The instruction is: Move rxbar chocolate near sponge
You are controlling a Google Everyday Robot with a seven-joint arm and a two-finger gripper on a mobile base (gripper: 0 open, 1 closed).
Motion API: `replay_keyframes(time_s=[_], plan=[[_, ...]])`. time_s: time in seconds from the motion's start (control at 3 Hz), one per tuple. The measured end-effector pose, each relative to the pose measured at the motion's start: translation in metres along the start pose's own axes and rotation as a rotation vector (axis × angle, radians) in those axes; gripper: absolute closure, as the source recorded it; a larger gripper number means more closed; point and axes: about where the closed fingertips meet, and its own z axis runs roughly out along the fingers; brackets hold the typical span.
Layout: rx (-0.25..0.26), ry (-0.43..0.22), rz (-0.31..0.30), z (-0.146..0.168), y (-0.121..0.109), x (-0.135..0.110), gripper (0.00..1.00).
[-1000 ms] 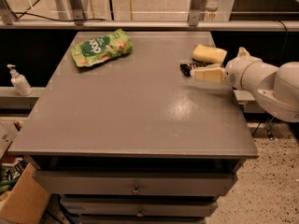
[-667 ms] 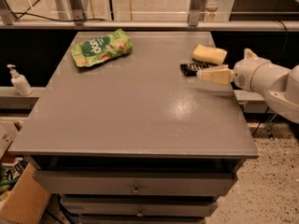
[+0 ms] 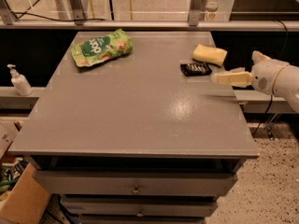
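Observation:
The rxbar chocolate (image 3: 195, 69), a small flat black wrapper with white lettering, lies on the grey table (image 3: 140, 106) near its right edge. The pale yellow sponge (image 3: 210, 54) lies just behind and to the right of it, a small gap between them. My gripper (image 3: 233, 67) hovers at the table's right edge, just right of the bar and apart from it. Its cream-yellow fingers (image 3: 229, 77) are spread and hold nothing.
A green snack pouch (image 3: 102, 47) lies at the table's back left. A soap dispenser bottle (image 3: 19, 80) stands on a ledge to the left. Metal rails run behind the table, drawers sit below its front edge, and a cardboard box (image 3: 23, 197) stands at lower left.
My gripper has pulled back to the right, away from the bar. The bar, which sat at the fingertips before, now lies alone on the table beside the sponge.

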Motion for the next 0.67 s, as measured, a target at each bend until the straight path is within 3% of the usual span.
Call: replay_keyframes(time_s=[0.33,0.67], plan=[[-0.090,-0.015,0.027,-0.0464,0.0071,0.0007,0.00],[-0.094,-0.016,0.027,-0.0468,0.0082,0.0006,0.00]])
